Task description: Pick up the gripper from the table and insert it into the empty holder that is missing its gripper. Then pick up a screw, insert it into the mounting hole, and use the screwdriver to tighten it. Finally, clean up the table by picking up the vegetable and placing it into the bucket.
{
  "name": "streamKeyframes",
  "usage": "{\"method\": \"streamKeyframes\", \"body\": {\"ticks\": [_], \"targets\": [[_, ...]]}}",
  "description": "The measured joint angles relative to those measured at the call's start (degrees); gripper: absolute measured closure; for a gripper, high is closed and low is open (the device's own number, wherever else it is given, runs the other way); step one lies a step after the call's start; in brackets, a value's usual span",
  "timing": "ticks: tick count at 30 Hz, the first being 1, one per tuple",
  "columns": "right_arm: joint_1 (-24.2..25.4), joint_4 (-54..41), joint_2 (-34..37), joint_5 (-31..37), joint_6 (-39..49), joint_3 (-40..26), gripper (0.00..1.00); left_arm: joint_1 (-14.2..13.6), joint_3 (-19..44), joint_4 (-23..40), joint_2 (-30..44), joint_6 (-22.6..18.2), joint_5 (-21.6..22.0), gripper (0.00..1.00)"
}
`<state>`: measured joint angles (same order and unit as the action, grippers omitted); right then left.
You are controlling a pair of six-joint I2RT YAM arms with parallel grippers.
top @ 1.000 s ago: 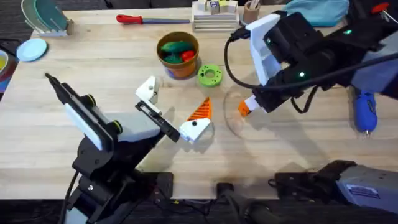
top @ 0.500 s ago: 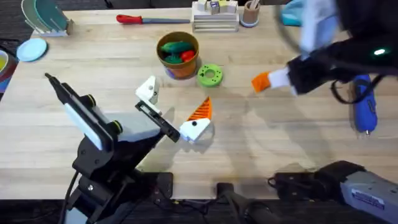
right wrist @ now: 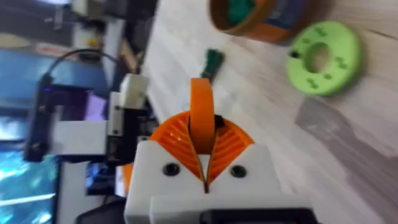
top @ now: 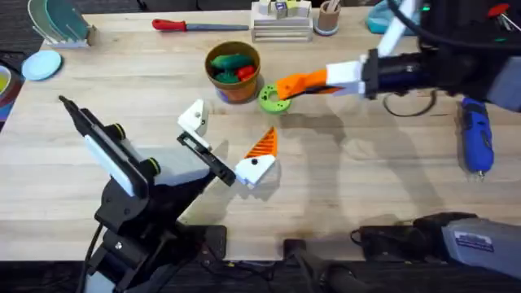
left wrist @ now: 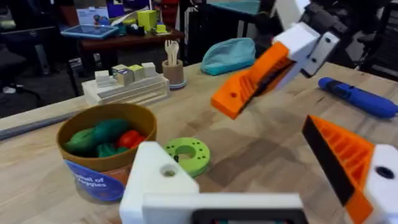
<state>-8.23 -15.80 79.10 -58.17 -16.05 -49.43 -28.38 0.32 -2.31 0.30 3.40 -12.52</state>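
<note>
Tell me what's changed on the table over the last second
The right claw swung out toward the blue screwdriver, then back across to hover by the green disc, shut on the orange gripper. The left claw, the bucket and the red-handled screwdriver stayed put.

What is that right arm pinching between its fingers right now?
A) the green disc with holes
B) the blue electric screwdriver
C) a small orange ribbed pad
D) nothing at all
C: the right gripper is shut on the gripper, a small orange pad standing up between its fingers, while the screwdriver lies on the table and the green disc sits beside the bucket.
</note>
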Motion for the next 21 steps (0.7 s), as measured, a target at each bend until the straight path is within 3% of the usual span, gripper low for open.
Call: {"method": "streamKeyframes", "body": {"ticks": [5,14,21], "targets": [[-2.98,10.77,4.48,-8.87,-9.74,0.00,0.992,0.02,0.00,0.00,0.00,-0.01,-4.35,0.008],[-8.69,11.46,6.04,-17.77,-17.87,0.02,0.992,0.00,0.00,0.00,0.00,0.35,-18.15,0.008],[-12.50,10.29,6.04,-17.95,-18.74,0.02,0.992,0.02,0.00,0.07,0.00,2.59,-20.37,0.008]]}}
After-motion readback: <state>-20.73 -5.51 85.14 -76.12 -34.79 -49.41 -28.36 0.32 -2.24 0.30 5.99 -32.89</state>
